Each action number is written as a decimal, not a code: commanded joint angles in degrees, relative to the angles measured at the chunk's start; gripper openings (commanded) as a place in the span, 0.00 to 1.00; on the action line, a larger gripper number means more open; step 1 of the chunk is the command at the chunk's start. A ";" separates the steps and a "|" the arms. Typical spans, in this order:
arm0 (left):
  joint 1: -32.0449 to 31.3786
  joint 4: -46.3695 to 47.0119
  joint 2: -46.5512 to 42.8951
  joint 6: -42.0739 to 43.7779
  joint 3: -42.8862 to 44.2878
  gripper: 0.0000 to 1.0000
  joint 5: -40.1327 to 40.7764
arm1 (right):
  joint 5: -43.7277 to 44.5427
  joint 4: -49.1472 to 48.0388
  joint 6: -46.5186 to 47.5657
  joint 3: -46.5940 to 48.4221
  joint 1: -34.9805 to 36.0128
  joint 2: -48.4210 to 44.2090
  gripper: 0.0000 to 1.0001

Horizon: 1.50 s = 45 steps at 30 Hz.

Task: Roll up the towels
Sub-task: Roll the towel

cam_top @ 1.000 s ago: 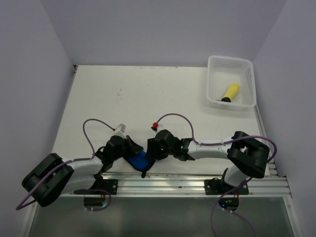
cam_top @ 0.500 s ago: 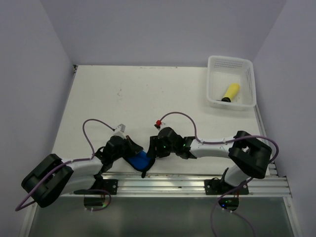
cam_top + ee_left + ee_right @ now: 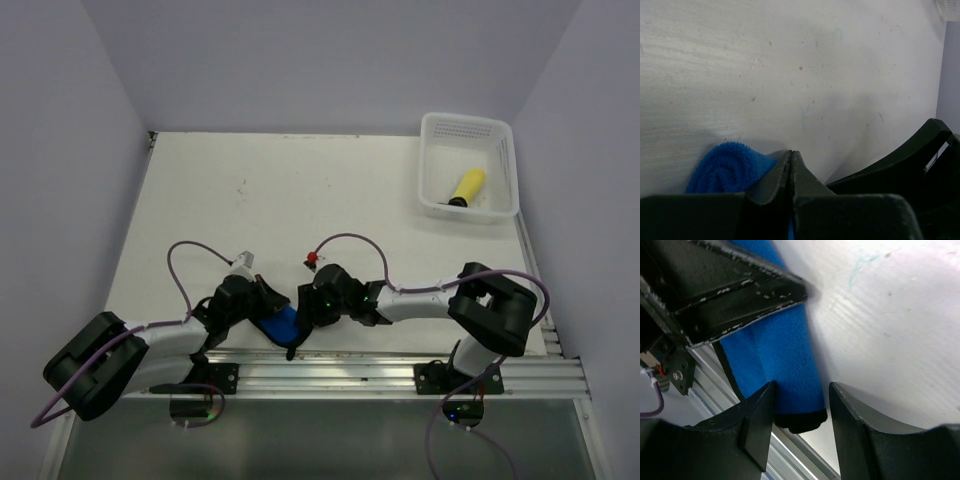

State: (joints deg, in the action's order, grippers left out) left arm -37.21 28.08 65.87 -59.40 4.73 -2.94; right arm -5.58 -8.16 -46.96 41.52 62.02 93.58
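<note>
Status: roughly three quarters done, by my read.

- yellow towel (image 3: 467,186): rolled into a tight tube and lying inside the white basket (image 3: 470,126) at the far right corner of the counter (image 3: 300,190). I count that one finished.
- blue towel (image 3: 284,325): at the near edge of the counter, left of the middle, just beside the metal rail (image 3: 400,366). The left wrist view shows a spiral end, so it is already wound up into a roll (how tight it is along its length I can't see, as the arms cover most of it from above).
- left tool (image 3: 791,156): clenched, fingers pressed flat together. A sliver of blue shows between them low down, so it looks pinched on the towel's edge, with the roll lying just beside the fingers.
- right tool (image 3: 801,385): jaws about half apart, straddling the dark-edged end of the roll. One finger touches the cloth and the other sits right next to it. It does not look like a firm squeeze.

Left to do, as I judge it: finish the last wrap on the blue one and let go without the roll springing loose. Basket drop probably follows, given where the yellow one ended up.
</note>
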 commanded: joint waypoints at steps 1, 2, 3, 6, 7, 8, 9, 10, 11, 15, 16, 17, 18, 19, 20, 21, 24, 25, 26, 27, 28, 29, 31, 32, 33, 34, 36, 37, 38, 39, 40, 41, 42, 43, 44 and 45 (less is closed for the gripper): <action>-0.23 -5.84 0.58 1.92 -4.64 0.02 2.24 | 1.19 4.81 3.28 1.19 2.49 1.52 0.51; -0.14 -5.84 0.58 1.92 -4.64 0.02 2.24 | 1.89 5.35 3.89 1.37 3.54 1.78 0.50; -0.23 -5.93 0.58 1.92 -4.64 0.02 2.24 | 2.50 6.05 4.15 1.55 4.07 1.95 0.50; -0.23 -6.36 0.05 1.92 -4.64 0.02 2.41 | 5.49 10.51 5.47 2.95 6.00 3.27 0.49; -0.23 -7.24 -0.56 1.92 -4.64 0.02 2.76 | 8.02 13.76 5.82 4.17 6.53 3.88 0.49; -0.14 -7.68 -0.82 1.83 -4.56 0.02 2.76 | 9.00 14.83 6.26 4.45 7.58 4.06 0.49; -0.23 -7.95 -1.26 1.83 -4.56 0.02 2.76 | 9.71 15.37 6.44 4.62 7.94 4.07 0.48; -0.23 -8.38 -2.22 1.83 -4.56 0.02 2.68 | 10.06 15.81 6.44 4.54 8.20 4.07 0.48; -0.14 -8.65 -2.67 1.83 -4.56 0.02 2.68 | 10.68 15.81 6.44 4.45 8.55 4.07 0.46; -0.23 -11.11 -3.99 2.88 -3.07 0.02 5.14 | 11.39 16.25 6.44 4.62 8.91 4.77 0.33; -0.14 -11.81 -4.25 2.97 -2.71 0.02 5.31 | 11.47 16.42 6.53 4.97 9.00 4.94 0.29; -0.23 -12.08 -4.34 3.06 -2.45 0.02 5.40 | 11.73 16.60 6.70 5.15 9.26 5.29 0.26; -0.14 -11.99 -4.52 3.06 -2.36 0.03 5.31 | 12.35 16.95 6.88 5.41 9.43 5.47 0.23; -0.14 -11.99 -4.69 3.06 -2.36 0.03 5.23 | 12.53 17.30 6.88 5.85 9.61 5.56 0.22; -0.14 -11.99 -4.69 2.97 -2.36 0.03 5.31 | 12.61 17.57 6.97 6.12 9.79 5.65 0.20; -0.14 -11.99 -4.69 3.06 -2.27 0.03 5.23 | 13.75 17.74 7.06 6.29 10.05 5.74 0.17; -0.23 -12.78 -4.69 3.58 -1.13 0.03 5.49 | 16.91 20.28 7.23 7.87 11.71 5.04 0.14; -0.23 -13.57 -4.78 3.76 -0.61 0.03 5.92 | 20.92 22.64 7.32 9.36 12.33 4.86 0.13; -0.23 -13.92 -4.87 3.94 0.70 0.04 6.19 | 22.97 24.06 6.80 10.24 13.38 4.86 0.11; -0.23 -14.36 -4.87 4.55 1.59 0.06 6.63 | 24.64 25.29 6.53 11.12 13.83 4.94 0.06; -0.14 -15.50 -4.70 4.90 2.55 0.06 7.33 | 28.22 26.78 6.18 12.43 14.27 5.12 0.03; -0.06 -15.94 -4.35 5.25 4.74 0.07 7.60 | 29.65 27.32 5.48 13.14 14.97 5.38 0.00; 0.47 -17.17 -3.03 6.83 7.12 0.08 7.77 | 33.34 28.37 4.95 15.07 15.67 6.26 0.00; 0.82 -17.70 -2.33 7.79 9.74 0.08 7.60 | 34.75 28.29 5.03 15.69 15.94 6.61 0.00; 1.87 -18.23 -1.62 8.41 10.99 0.10 7.16 | 35.81 28.29 5.04 16.13 16.11 6.88 0.00; 2.58 -19.10 -0.05 9.03 12.22 0.11 5.77 | 37.04 28.29 5.21 17.01 16.46 7.14 0.00; 4.94 -20.16 1.10 10.44 15.82 0.15 4.70 | 41.69 28.38 5.82 17.63 16.82 7.23 0.00; 5.56 -20.69 1.63 10.96 16.88 0.15 4.09 | 43.27 28.38 6.26 18.07 17.08 7.40 0.00; 6.01 -21.04 1.90 11.40 18.98 0.16 4.08 | 44.59 28.99 6.35 18.42 17.00 8.10 0.00; 6.62 -21.83 2.16 12.19 20.13 0.19 4.08 | 46.70 29.25 6.62 18.86 16.99 8.63 0.00; 6.80 -22.36 2.25 12.55 21.27 0.20 3.82 | 47.50 29.34 6.97 19.30 17.08 8.98 0.00; 7.06 -22.97 2.34 12.72 23.46 0.22 3.64 | 48.29 29.43 7.84 19.48 17.17 10.03 0.00; 7.15 -23.41 2.42 12.90 24.35 0.24 3.47 | 49.60 29.35 8.11 19.57 17.08 10.48 0.00; 7.24 -23.59 2.43 12.99 24.97 0.24 3.29 | 50.14 29.17 8.29 19.91 17.26 11.00 0.00; 7.24 -23.51 2.43 12.99 25.76 0.24 3.20 | 51.02 29.08 8.98 20.01 17.43 11.62 0.00; 7.33 -23.50 2.60 12.82 26.11 0.25 3.20 | 51.81 28.99 9.16 20.09 17.52 12.76 0.00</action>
State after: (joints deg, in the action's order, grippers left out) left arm -30.37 6.28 68.27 -48.80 27.92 0.38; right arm 38.81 19.14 -39.33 60.07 79.13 104.03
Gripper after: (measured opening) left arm 0.242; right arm 0.229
